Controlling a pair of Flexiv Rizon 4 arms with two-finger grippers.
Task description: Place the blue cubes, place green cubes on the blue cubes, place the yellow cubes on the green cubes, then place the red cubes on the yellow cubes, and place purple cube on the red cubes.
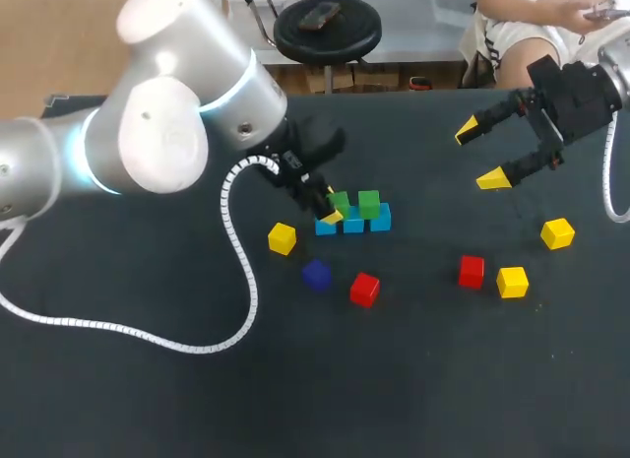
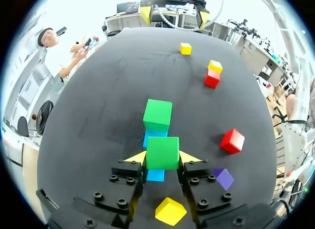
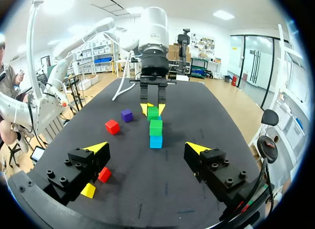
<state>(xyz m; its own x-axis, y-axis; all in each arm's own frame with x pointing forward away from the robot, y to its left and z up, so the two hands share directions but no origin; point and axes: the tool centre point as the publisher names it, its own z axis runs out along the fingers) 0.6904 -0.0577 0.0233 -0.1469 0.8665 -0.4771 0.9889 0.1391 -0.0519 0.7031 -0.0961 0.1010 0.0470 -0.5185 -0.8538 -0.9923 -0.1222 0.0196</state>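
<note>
Two red cubes: one (image 1: 364,289) lies just below the centre of the head view, the other (image 1: 472,272) further right; both rest on the dark table (image 1: 148,399).
Purple cube (image 1: 316,274): left of the central red one, near it but apart.
Yellow cubes: one (image 1: 512,281) just beside the right-hand red; one (image 1: 282,238) left of centre; one (image 1: 557,233) toward the right edge.
Blue cubes (image 1: 353,223): three in a row, with small gaps between them, at the centre.
Green cubes: one (image 1: 369,204) rests on top of the row; the other (image 1: 341,200) is above the gap between the row's left and middle cubes.
Left gripper (image 1: 335,208): at the centre, yellow tips clamped on two sides of the left green cube.
Right gripper (image 1: 480,156): upper right, above the table, fingers spread wide, holding nothing, well apart from every cube.
</note>
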